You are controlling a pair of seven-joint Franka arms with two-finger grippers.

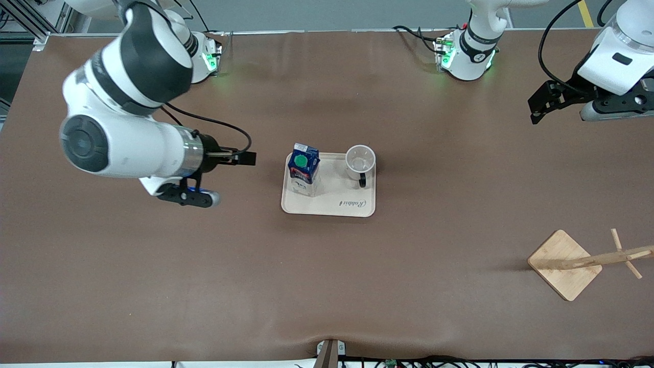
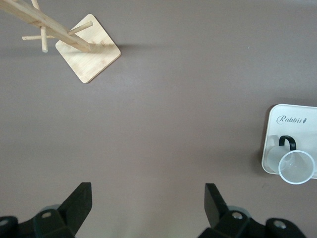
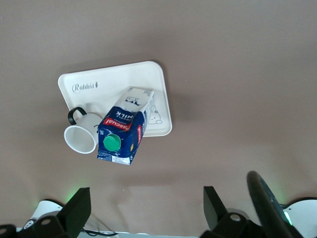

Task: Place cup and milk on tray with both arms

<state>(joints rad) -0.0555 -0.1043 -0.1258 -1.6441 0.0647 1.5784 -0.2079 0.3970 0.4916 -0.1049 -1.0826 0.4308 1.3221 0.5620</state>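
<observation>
Cream tray [image 1: 352, 205] sits mid-table on the brown mat [image 1: 327, 286], "Rabbit" script along the edge nearest the front cam; milk [image 1: 303, 168] — blue carton, green round cap — stands upright on the tray, at the corner toward the right arm's end and farther from the front cam; cup [image 1: 360, 162], white w/ black handle, stands upright on the tray at the corner toward the left arm's end, mouth up, handle pointing toward the front cam; milk and cup are apart, bare tray between them. Right gripper [image 1: 245, 157] hangs over bare mat beside the tray, toward the right arm's end, not touching the milk; its fingers [image 3: 74, 210] stand wide apart, nothing between them. Left gripper [image 1: 541, 105] is up over bare mat at the left arm's end, well apart from the tray; fingers [image 2: 79, 201] spread wide, released, holding nothing — the wrist view shows only mat between them. Wooden stand [image 1: 564, 265], square base w/ pegged pole leaning in the front view, sits near the left arm's end, nearer the front cam than the tray, well apart from it.
</observation>
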